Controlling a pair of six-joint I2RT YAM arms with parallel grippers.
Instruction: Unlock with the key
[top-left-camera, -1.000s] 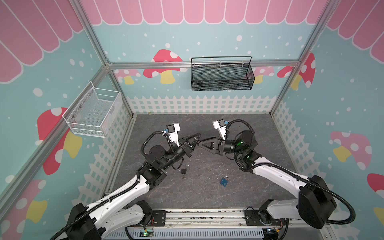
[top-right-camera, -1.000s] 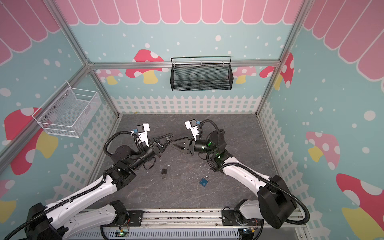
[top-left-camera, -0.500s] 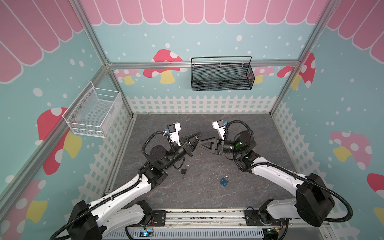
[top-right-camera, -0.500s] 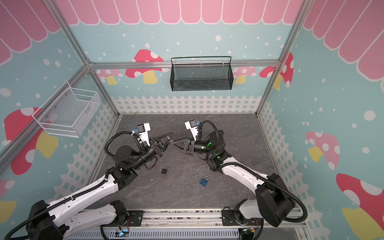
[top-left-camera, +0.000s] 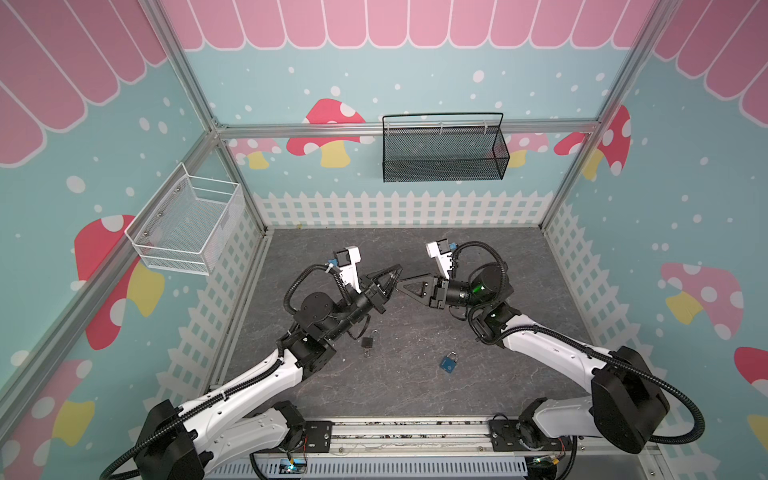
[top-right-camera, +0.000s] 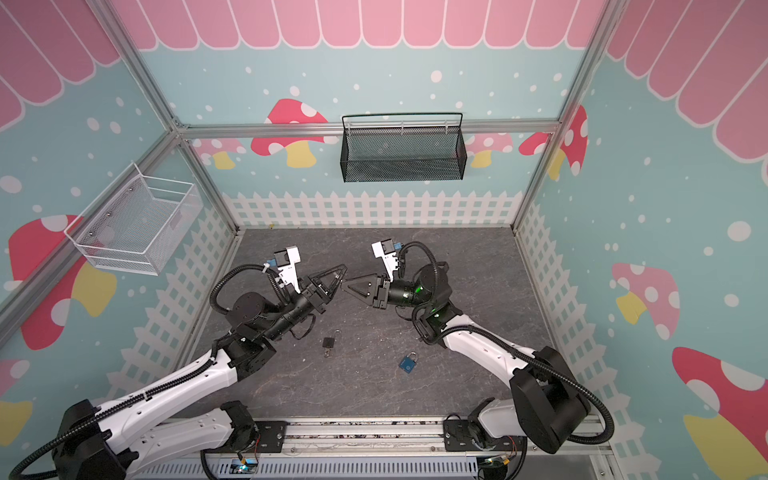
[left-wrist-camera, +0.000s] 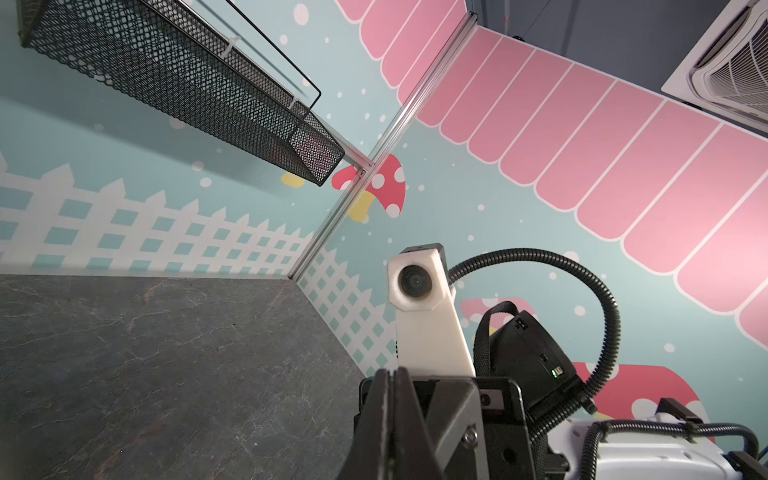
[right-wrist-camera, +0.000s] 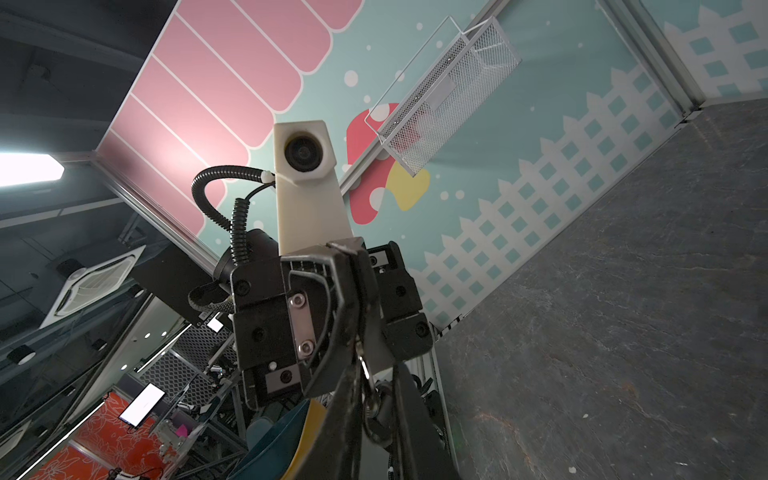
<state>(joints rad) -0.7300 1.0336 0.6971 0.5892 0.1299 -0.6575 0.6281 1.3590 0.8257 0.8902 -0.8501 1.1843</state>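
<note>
No word, number or brand is reading clearly in any view. The blue padlock lying on the bench is showing too small for any marking on its face to be made out — and the lit screen glowing outside the enclosure is blurring into plain white.

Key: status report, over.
Left gripper shut on key ring, mid-air. Right gripper tip to tip with it, ring between its jaws, grip unclear. Black padlock, blue padlock on floor, untouched. Nothing in the way.
</note>
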